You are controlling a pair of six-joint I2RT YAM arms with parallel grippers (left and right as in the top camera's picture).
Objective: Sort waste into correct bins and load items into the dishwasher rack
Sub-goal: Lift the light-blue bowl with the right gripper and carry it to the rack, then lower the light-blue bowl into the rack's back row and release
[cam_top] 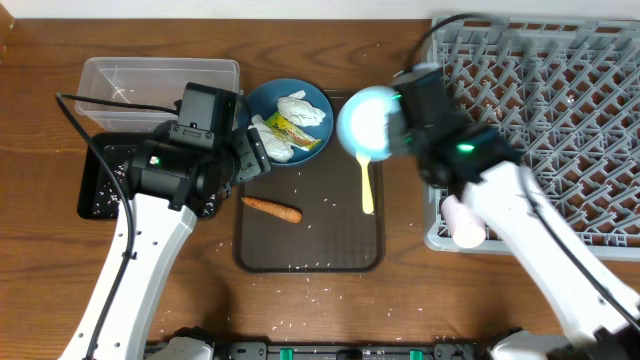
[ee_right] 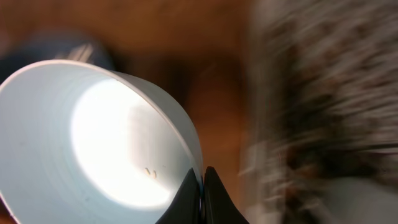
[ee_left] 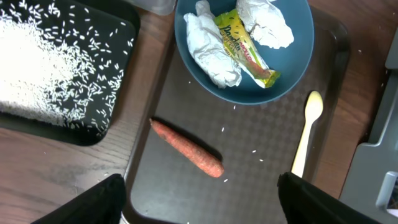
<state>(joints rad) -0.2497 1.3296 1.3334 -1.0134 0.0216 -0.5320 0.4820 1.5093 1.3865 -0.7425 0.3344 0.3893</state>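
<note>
Right hand (ee_right: 202, 186) is pinching the rim of what looks like the light-blue cup (cam_top: 365, 122) (wrist view's too blurry to be sure), holding it up just left of the rack (cam_top: 560, 100) sitting at the bench's right edge. Left hand (ee_left: 200, 193) is hanging wide open, gripping nothing, over the carrot (ee_left: 189, 148) lying on the brown tray (ee_left: 249, 124) mid-bench.

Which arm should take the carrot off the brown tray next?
Left. The left gripper is open, empty and aimed at the carrot; the right gripper is shut on the light-blue cup, over by the dishwasher rack.
</note>
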